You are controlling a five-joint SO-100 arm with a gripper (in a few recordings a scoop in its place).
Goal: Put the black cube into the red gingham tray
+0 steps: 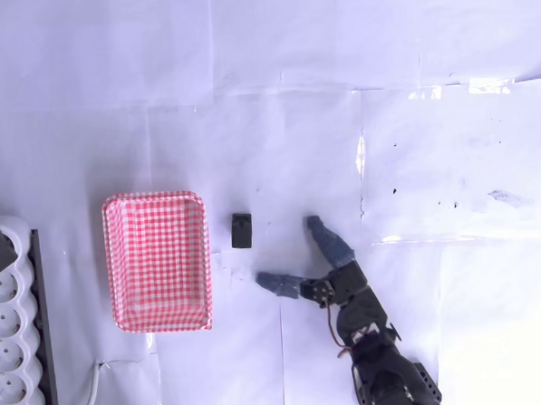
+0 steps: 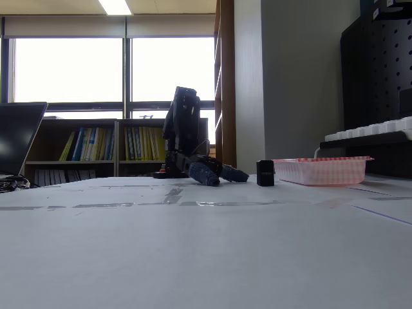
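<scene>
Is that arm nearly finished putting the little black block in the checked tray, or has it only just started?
Early on. Done: nothing yet; the black cube sits on the table, just right of the red gingham tray in the overhead view, and the tray looks empty. In hand: the gripper is low, fingers spread wide, near the cube but not touching. Left: grasp, lift, carry, drop.

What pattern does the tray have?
Red-and-white checks on the tray, clearest in the overhead view.
</scene>
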